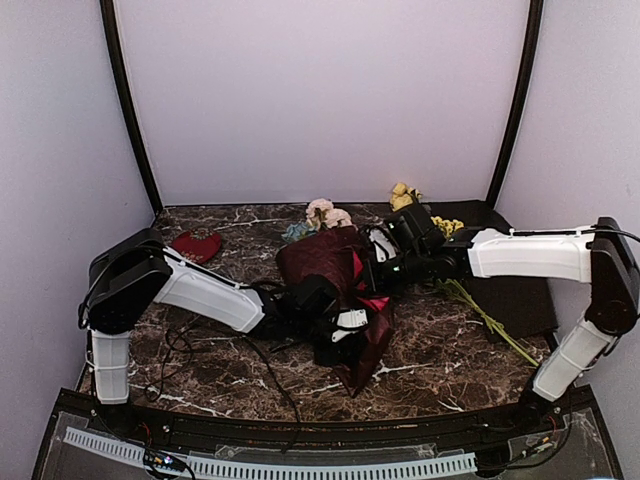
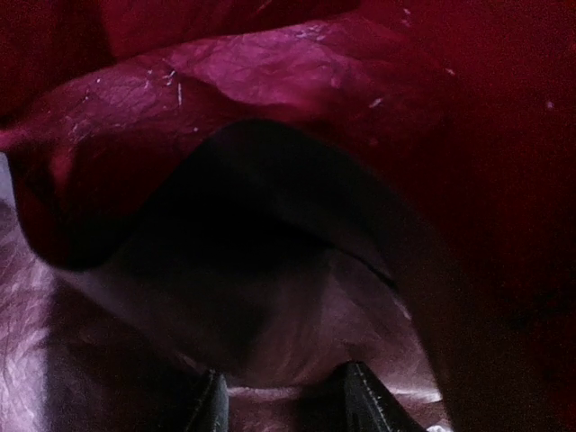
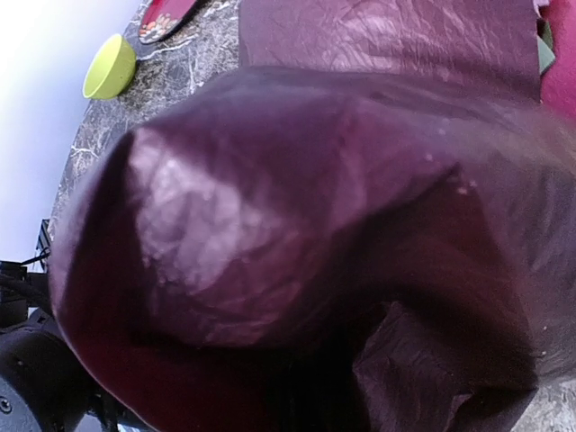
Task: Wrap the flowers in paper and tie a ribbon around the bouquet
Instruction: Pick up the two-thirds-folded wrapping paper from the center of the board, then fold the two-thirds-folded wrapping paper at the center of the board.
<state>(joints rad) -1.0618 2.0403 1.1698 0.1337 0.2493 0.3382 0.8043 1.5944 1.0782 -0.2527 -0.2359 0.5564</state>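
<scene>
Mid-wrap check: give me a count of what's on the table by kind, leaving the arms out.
Wrapped bouquet: 1
Bunch of yellow flowers: 1
Red heart-shaped piece: 1
Green bowl: 1
Flat dark sheet: 1
Total: 5
</scene>
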